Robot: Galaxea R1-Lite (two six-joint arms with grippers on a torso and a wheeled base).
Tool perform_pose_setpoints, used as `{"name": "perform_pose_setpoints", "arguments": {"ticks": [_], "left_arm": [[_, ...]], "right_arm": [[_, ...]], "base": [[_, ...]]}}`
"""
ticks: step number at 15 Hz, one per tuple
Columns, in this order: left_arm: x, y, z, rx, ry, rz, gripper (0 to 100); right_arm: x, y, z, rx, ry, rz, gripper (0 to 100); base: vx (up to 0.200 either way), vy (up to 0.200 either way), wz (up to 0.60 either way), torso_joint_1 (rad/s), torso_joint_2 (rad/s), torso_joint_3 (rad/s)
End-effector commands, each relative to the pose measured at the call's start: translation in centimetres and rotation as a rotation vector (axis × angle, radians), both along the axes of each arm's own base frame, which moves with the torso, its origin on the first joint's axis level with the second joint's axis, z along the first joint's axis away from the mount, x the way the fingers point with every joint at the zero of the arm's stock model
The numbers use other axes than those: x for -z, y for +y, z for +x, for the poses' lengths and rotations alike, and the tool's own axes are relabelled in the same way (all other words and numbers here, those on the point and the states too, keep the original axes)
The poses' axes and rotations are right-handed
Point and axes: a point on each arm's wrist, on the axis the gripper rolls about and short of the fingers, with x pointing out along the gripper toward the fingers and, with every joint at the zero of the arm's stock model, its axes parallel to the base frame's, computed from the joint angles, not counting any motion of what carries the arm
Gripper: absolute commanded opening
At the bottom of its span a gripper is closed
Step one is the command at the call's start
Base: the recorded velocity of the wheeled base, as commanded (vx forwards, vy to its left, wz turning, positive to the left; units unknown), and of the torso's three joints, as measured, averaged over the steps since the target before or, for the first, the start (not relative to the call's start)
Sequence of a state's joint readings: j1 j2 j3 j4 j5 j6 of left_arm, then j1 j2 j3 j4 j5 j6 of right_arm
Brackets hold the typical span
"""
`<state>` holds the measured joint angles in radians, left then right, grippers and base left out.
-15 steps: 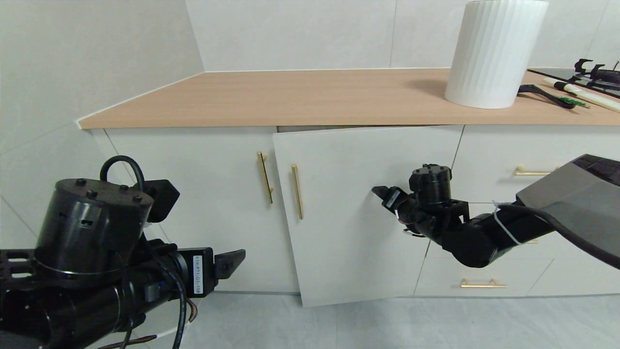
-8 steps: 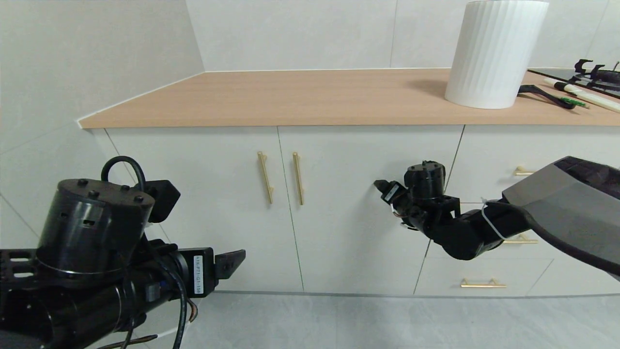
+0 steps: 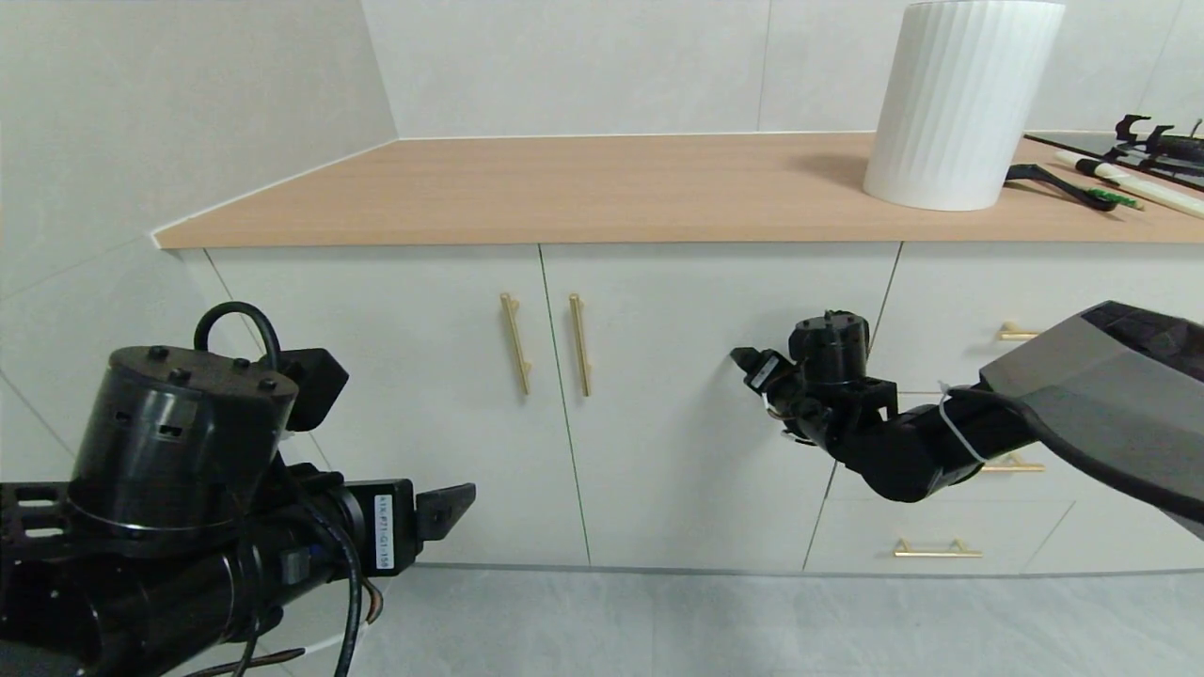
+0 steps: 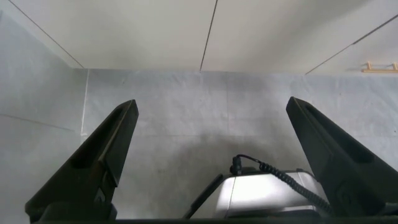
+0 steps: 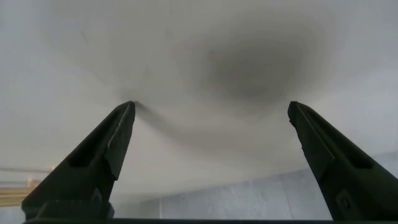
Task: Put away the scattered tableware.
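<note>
Tableware lies at the counter's far right: a black utensil (image 3: pixel 1058 181), a green-tipped piece (image 3: pixel 1115 198) and a long white stick (image 3: pixel 1133 184). Beside them stands a tall white ribbed container (image 3: pixel 955 103). My right gripper (image 3: pixel 752 369) is low in front of the shut cabinet door (image 3: pixel 677 423), its tip at or touching the door face. In the right wrist view it (image 5: pixel 211 109) is open with the door face just beyond its fingers and nothing between them. My left gripper (image 3: pixel 450 508) hangs low at the left, open and empty (image 4: pixel 211 112) above the floor.
Two gold handles (image 3: pixel 578 345) (image 3: pixel 514 343) flank the seam between the two shut doors. Drawers with gold pulls (image 3: pixel 938 550) sit to the right. The wooden counter (image 3: pixel 564 188) is bare on its left half. Grey floor tiles (image 3: pixel 658 630) lie below.
The cabinet door, ajar a second ago, has swung shut with my right gripper against it. The gripper has since barely shifted. The left arm has stayed put.
</note>
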<state>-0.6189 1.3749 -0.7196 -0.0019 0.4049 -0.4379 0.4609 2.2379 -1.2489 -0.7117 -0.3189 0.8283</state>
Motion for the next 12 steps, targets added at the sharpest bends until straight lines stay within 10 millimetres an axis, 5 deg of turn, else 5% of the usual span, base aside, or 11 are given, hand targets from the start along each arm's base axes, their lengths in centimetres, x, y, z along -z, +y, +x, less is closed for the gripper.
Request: {"name": "perform_pose_setpoints", "arguments": {"ticks": [1, 5, 7, 11, 12], "left_arm": [[-0.8, 0.5, -0.6, -0.010, -0.036, -0.016, 100], [-3.2, 4.4, -4.2, -0.061, -0.192, -0.033, 100], [-2.8, 7.1, -8.3, -0.084, -0.279, -0.080, 100], [0.7, 10.8, -13.9, -0.130, -0.396, 0.025, 100], [0.9, 10.9, -14.1, -0.131, -0.398, 0.031, 100]], "right_arm": [[-3.6, -0.9, -2.5, -0.025, -0.048, -0.013, 100], [-10.0, -4.2, -9.3, -0.061, -0.178, -0.132, 100], [-12.6, -6.8, -16.5, -0.089, -0.251, -0.166, 100], [-12.4, -12.7, -26.8, -0.028, -0.359, -0.324, 100], [-12.3, -12.9, -27.1, -0.026, -0.367, -0.330, 100]], "base": [[0.000, 0.000, 0.00, 0.000, 0.00, 0.000], [0.000, 0.000, 0.00, 0.000, 0.00, 0.000], [0.000, 0.000, 0.00, 0.000, 0.00, 0.000], [0.000, 0.000, 0.00, 0.000, 0.00, 0.000], [0.000, 0.000, 0.00, 0.000, 0.00, 0.000]]}}
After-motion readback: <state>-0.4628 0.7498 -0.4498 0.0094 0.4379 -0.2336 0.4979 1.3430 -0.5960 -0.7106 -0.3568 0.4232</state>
